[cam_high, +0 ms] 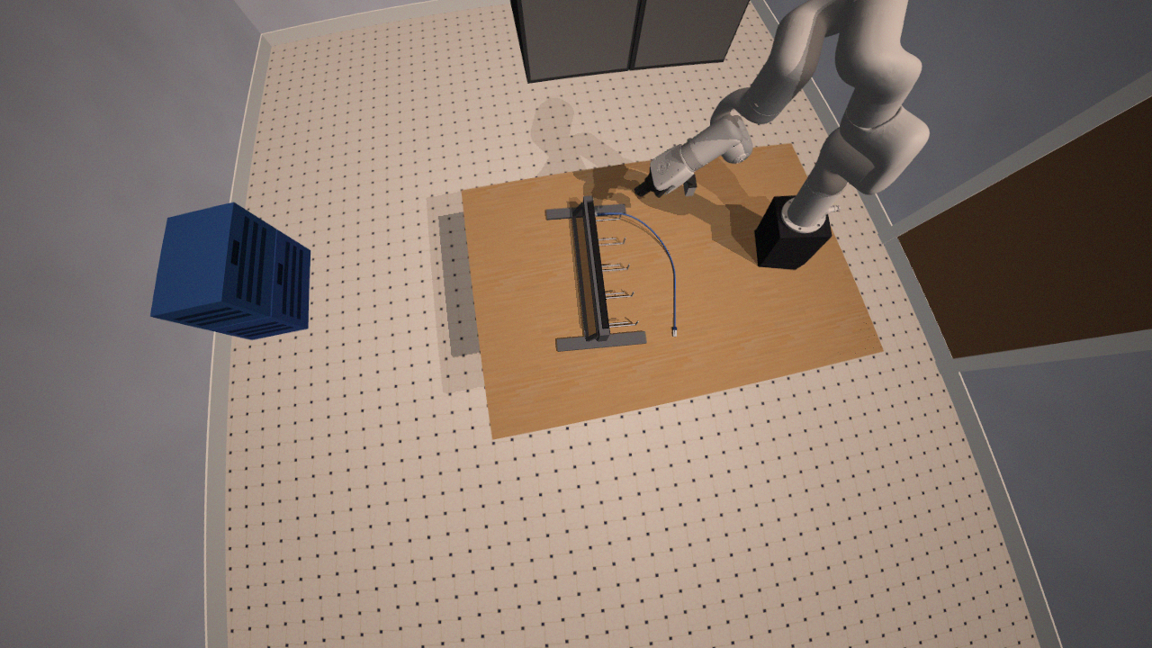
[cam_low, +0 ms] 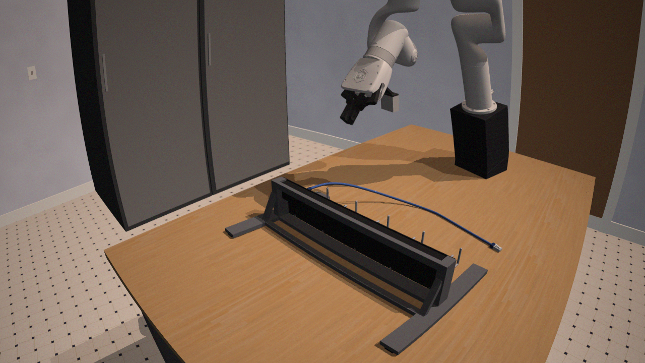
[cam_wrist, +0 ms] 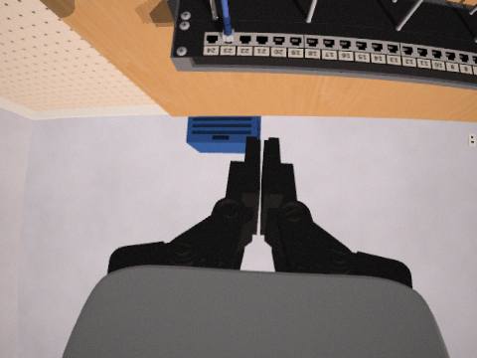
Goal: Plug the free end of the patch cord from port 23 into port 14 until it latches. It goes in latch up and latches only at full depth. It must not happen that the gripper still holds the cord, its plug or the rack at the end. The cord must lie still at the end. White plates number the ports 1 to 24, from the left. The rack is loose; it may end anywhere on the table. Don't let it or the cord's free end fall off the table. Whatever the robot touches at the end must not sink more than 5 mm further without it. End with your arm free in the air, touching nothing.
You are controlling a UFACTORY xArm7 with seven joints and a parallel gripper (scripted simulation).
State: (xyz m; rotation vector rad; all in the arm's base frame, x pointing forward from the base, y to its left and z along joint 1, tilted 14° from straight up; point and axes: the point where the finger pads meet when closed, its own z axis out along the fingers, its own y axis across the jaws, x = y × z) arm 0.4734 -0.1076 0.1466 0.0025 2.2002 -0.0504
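I'm hovering the black xArm gripper (cam_low: 350,116) high above the wooden desk (cam_low: 252,280), fingers closed on nothing; blue patch cord (cam_low: 405,205) is arcing off the dark patch-panel rack (cam_low: 361,234), its free plug (cam_low: 495,246) lying unheld near the rack's foot; pickup pending.

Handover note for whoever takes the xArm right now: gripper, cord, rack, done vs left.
Gripper: shut, holding nothing, raised well above the table near the rack's cabinet-side end.
Patch cord: one end plugged near the panel's end in the wrist view, arcing over the table behind the rack.
Free end: lying on the table, untouched, inside the edge.
Rack: upright on its feet, on the table.
Done: nothing yet.
Left: open, grasp the free plug latch up, seat it fully in port 14, release, check the cord lies still.
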